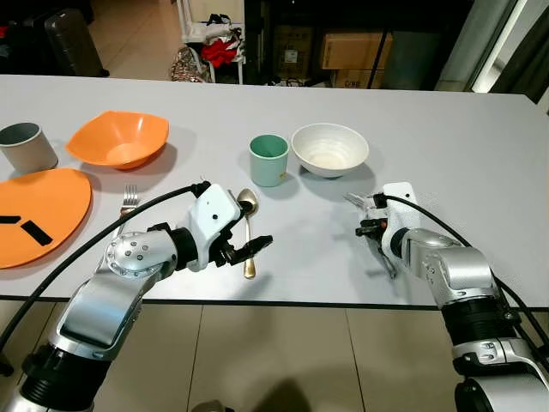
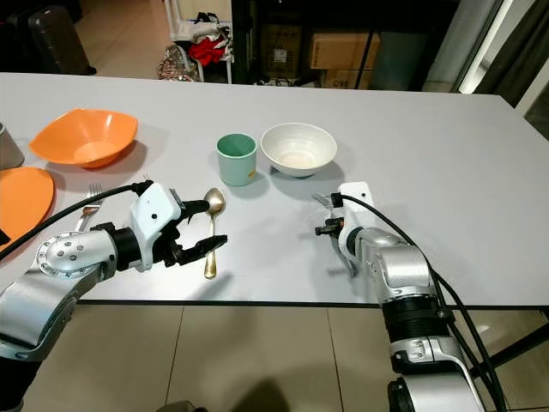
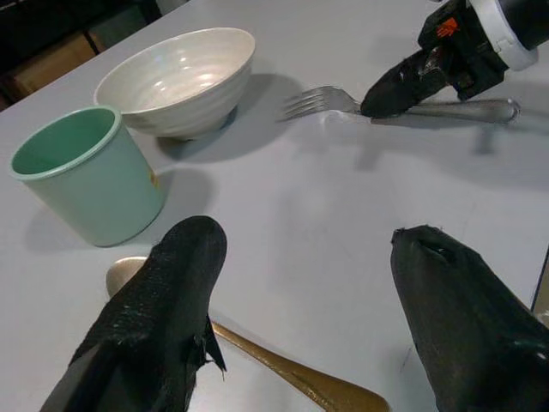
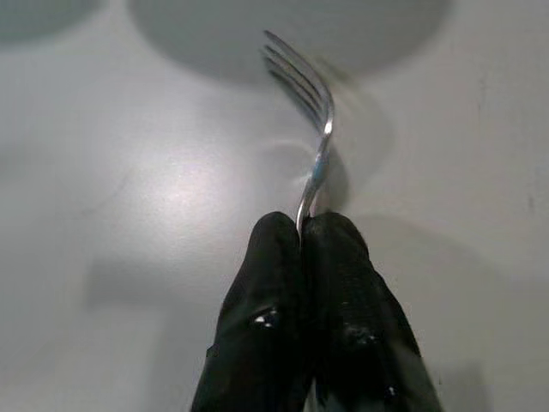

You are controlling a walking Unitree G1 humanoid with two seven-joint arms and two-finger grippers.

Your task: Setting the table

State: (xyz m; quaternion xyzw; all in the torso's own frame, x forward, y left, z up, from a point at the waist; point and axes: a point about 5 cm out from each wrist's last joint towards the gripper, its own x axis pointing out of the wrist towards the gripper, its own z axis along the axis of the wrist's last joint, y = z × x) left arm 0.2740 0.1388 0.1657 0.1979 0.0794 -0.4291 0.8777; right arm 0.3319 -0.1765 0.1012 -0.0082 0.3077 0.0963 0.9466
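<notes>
A gold spoon [image 1: 248,225] lies on the grey table [image 1: 455,154] in front of a green cup [image 1: 268,160]. My left gripper [image 1: 250,244] hovers open well above the spoon's handle, one finger on each side; the left wrist view shows the handle [image 3: 300,382] below the black fingers [image 3: 163,318]. Right of the cup stands a white bowl [image 1: 329,148]. In front of the bowl, my right gripper [image 4: 304,236] is shut on a silver fork [image 4: 316,129] low over the table, its tines pointing toward the bowl.
At the left are an orange bowl [image 1: 118,139], an orange plate [image 1: 39,215], a grey cup [image 1: 26,144] and a second fork [image 1: 127,204]. The table's front edge runs just under both arms. Boxes and bags sit on the floor beyond the far edge.
</notes>
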